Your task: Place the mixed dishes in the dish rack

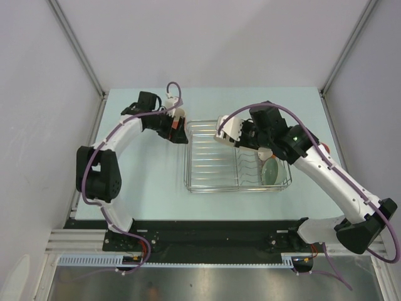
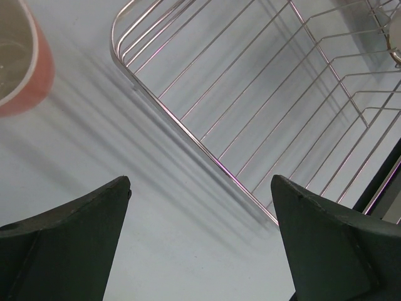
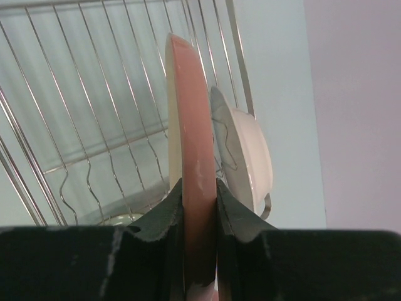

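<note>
The silver wire dish rack (image 1: pixel 187 164) sits mid-table. My right gripper (image 1: pixel 260 145) hangs over its right half, shut on the pink plate (image 3: pixel 194 138), which it holds on edge well above the dividers (image 3: pixel 81 94). In the right wrist view a white dish (image 3: pixel 250 157) stands just right of the plate, and the pale green bowl (image 1: pixel 270 170) lies low in the rack. My left gripper (image 1: pixel 178 130) is open and empty above the table, beside the rack's back left corner (image 2: pixel 135 78). A pink tumbler (image 2: pixel 22 69) stands to its left, cut off by the frame edge.
A small red-orange thing (image 1: pixel 326 143) shows past my right arm near the table's right edge. Grey walls close the table in on three sides. The rack's left half (image 1: pixel 210 160) holds no dishes.
</note>
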